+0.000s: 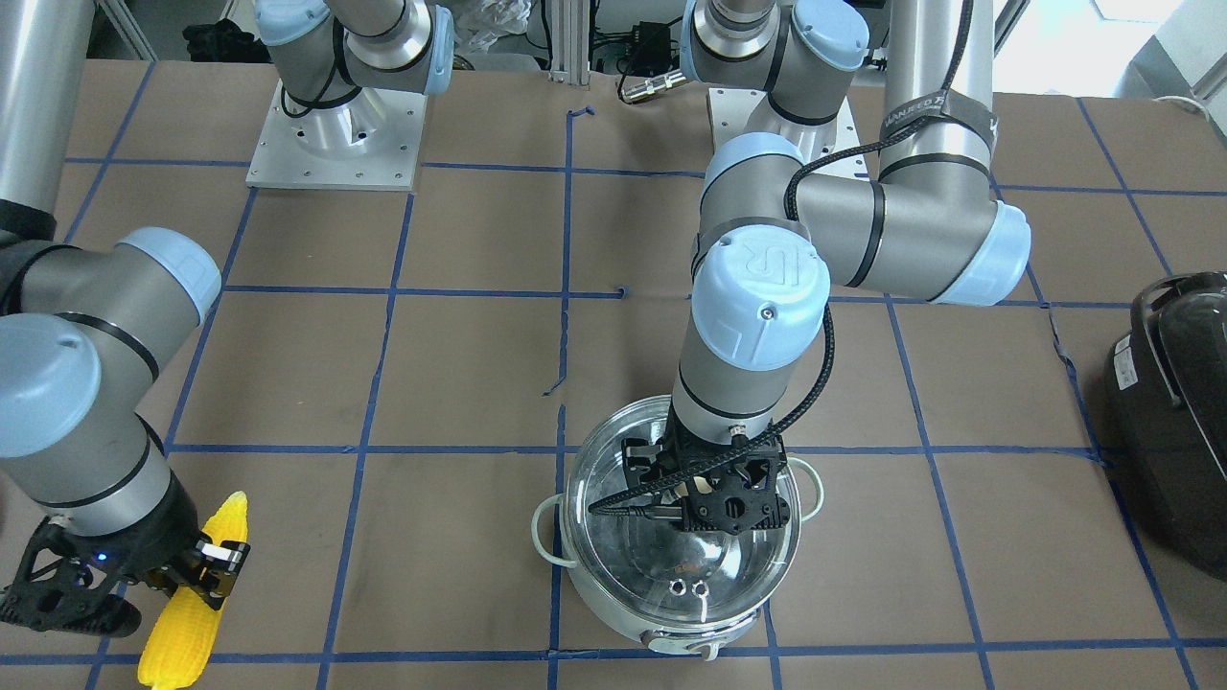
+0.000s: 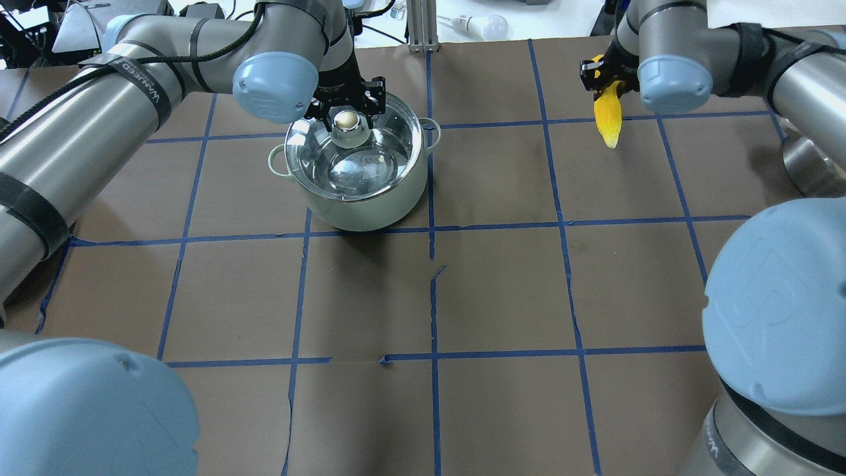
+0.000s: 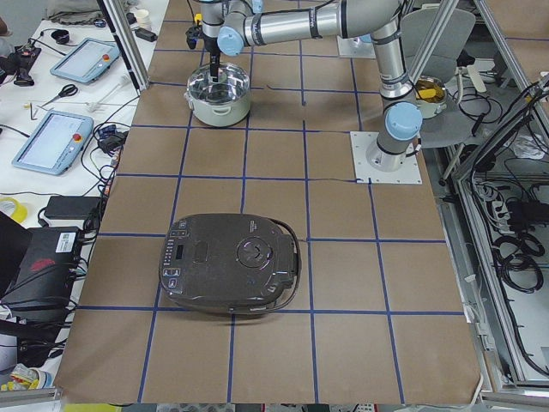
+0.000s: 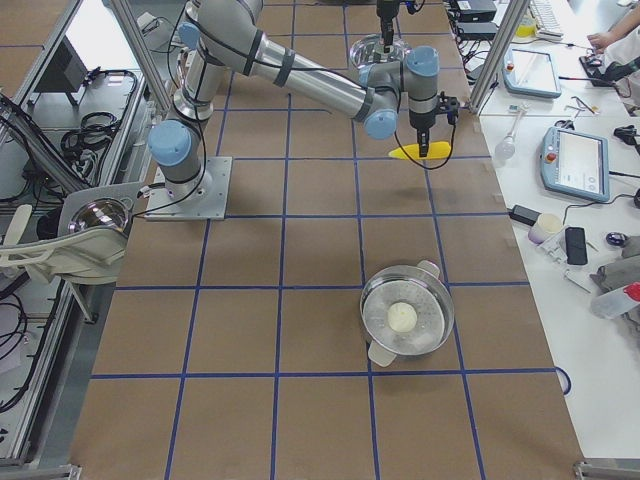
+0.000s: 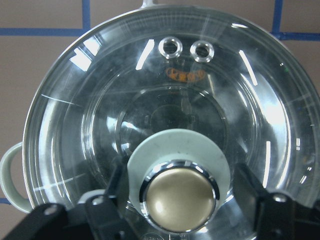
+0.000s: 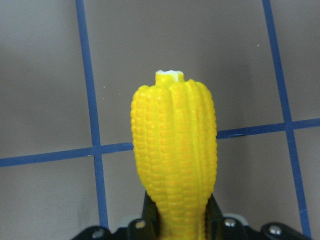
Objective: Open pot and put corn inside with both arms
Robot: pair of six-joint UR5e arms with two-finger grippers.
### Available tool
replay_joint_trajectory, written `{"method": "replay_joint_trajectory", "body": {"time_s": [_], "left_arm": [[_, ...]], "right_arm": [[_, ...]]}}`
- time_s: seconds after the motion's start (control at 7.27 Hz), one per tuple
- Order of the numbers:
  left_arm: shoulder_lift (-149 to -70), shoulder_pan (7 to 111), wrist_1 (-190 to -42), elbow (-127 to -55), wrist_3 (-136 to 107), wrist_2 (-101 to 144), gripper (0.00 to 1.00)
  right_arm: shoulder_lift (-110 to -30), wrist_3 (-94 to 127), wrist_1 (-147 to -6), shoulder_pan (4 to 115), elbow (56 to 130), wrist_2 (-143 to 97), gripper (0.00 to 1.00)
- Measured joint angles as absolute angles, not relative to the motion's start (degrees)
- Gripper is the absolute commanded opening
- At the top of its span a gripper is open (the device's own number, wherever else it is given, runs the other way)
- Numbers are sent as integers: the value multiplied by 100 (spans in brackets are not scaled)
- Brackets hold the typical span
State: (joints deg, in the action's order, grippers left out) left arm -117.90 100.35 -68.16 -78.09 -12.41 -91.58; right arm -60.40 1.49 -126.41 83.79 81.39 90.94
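Observation:
The pot, mint-white outside with a glass lid resting on it, stands just left of the middle of the table; it also shows in the front view. My left gripper reaches down over the lid. In the left wrist view its fingers are open on both sides of the lid's gold knob. My right gripper is shut on the yellow corn, held low over the table at the far right. The corn fills the right wrist view and its tip shows overhead.
A black appliance with a handle sits at the table end on my left, also in the left side view. A second steel pan with a white round thing inside stands at the end on my right. Arm bases stand at the back.

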Motion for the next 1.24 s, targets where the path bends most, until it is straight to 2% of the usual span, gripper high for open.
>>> {"method": "replay_joint_trajectory", "body": {"time_s": [0.55,1.24], "left_arm": [[-11580,9916,-6876,-7627,-1216,-9156,0],[-11140,8693,-7353,-7940,263,-9177,0]], "right_arm": [[-6258,627,-12165,8606,7812,9136,0],[-6419,842,-11664,9024,7611,9274,0]]}}
